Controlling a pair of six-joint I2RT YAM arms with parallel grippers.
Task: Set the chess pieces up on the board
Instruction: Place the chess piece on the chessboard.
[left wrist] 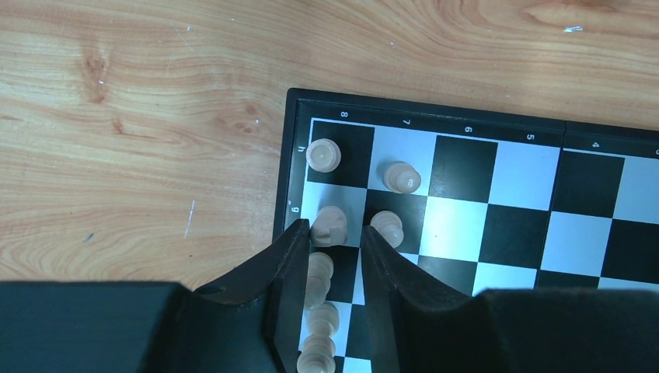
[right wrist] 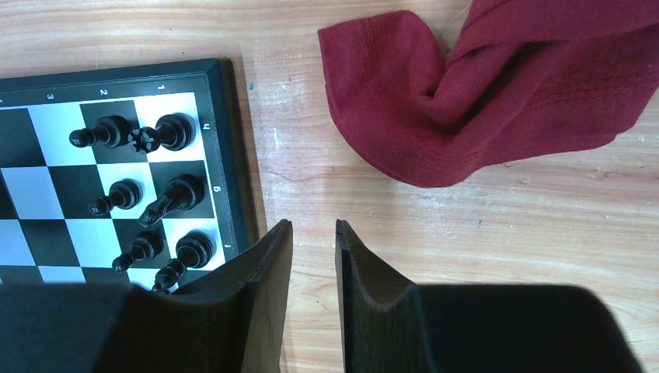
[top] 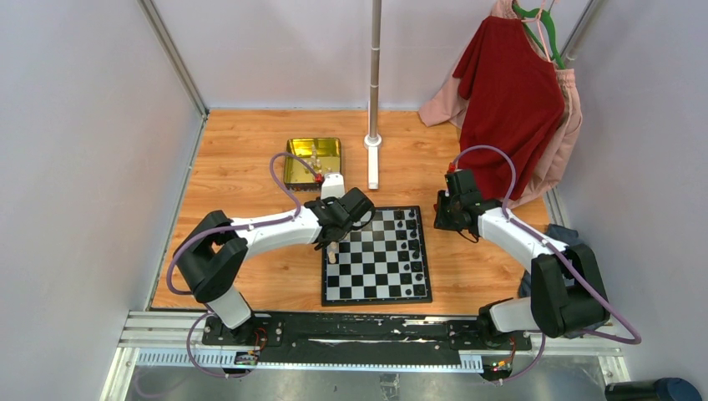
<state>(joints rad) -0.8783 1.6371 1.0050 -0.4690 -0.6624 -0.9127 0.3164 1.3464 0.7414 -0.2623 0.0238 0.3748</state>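
Wooden table (top: pixel 250 150): the board (top: pixel 377 288) carries cream pieces (left wrist: pixel 323 155) at its left edge. The left gripper (left wrist: pixel 336 233) has its parted jaws astride them, gripping none. A skewed lift could topple neighbours. The right gripper (right wrist: pixel 314 229) hangs released, empty.

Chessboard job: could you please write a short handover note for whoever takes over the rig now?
Left gripper: slightly open, over the cream pieces at the left edge of the board, clamping nothing.
Right gripper: open, empty, over bare table beside the black pieces.
Done: black fully set, cream partly set, along opposite edges.
To do: pale pieces seem to remain in the gold tin; fill the gaps.
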